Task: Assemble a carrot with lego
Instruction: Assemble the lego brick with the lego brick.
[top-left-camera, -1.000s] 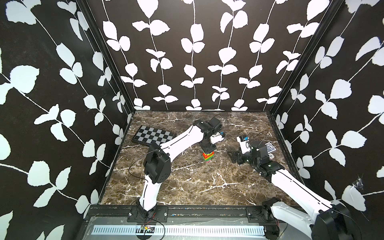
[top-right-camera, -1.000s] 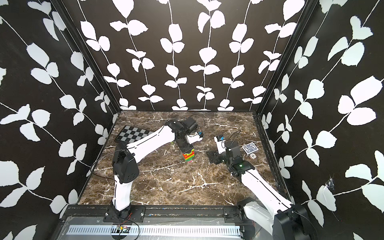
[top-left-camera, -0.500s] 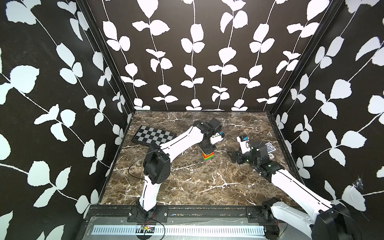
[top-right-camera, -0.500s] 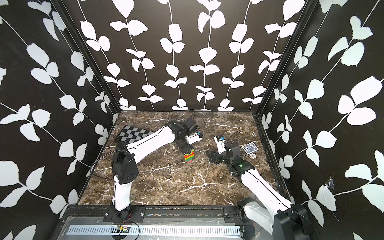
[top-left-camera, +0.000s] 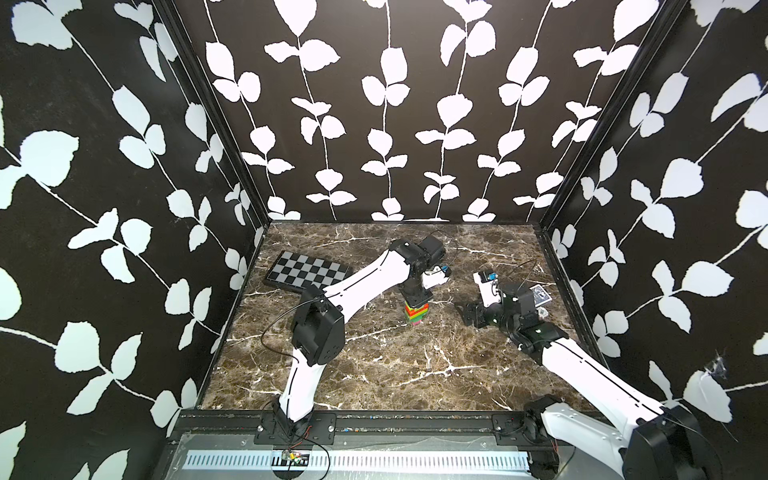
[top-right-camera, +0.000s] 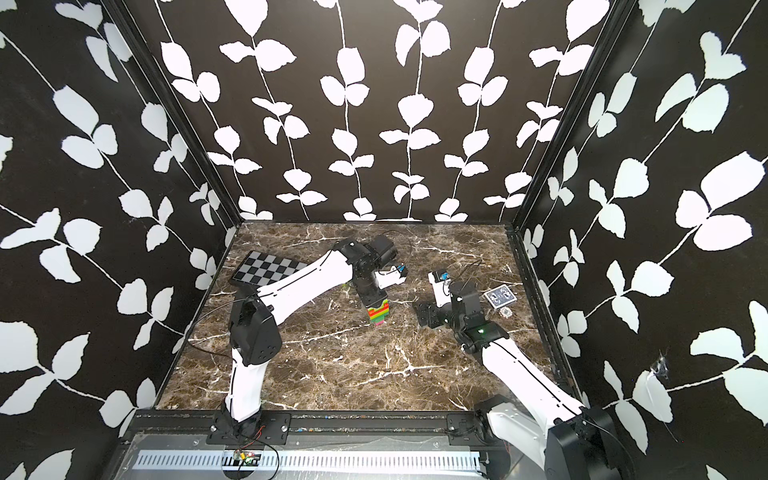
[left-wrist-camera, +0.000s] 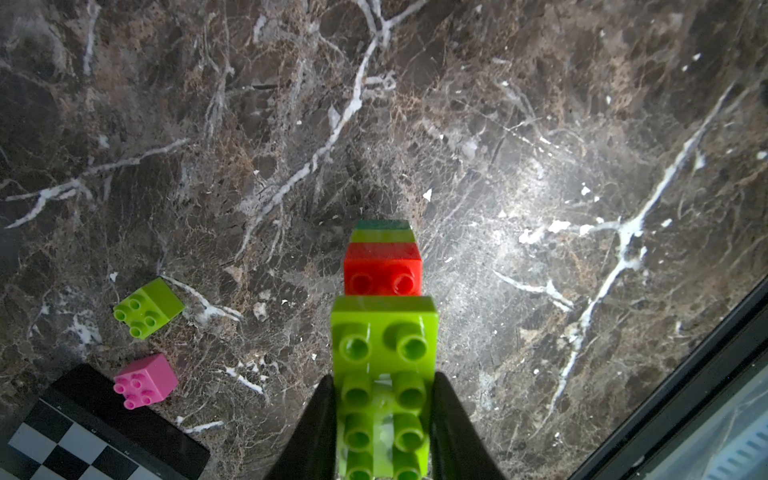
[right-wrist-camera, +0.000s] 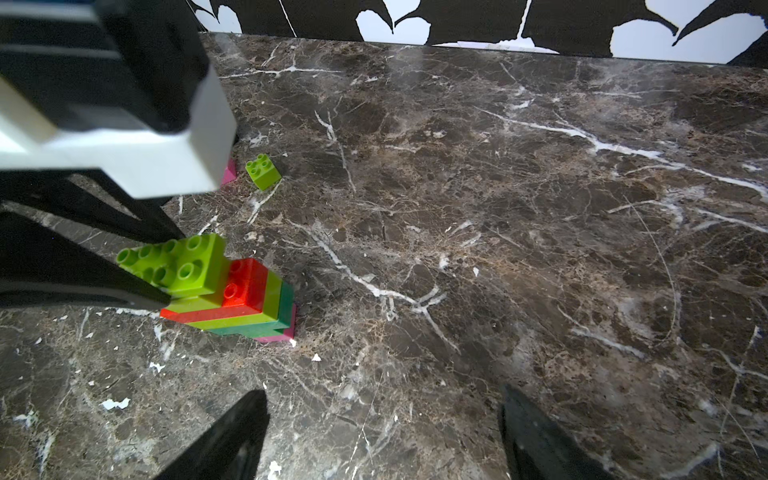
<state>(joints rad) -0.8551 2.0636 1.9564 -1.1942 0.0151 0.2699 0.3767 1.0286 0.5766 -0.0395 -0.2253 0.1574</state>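
Left end effector (left-wrist-camera: 384, 384) tight on carrot (left-wrist-camera: 382, 270)

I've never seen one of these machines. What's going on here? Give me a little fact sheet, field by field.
surface: brown marble table
build: carrot stack, upright on the table, pink at the bottom, then green, lime, red
left pincer: shut on top lime brick of the stack
right pincer: open, empty, off to the side
loose pieces: small lime brick, small pink brick
also there: checkered board
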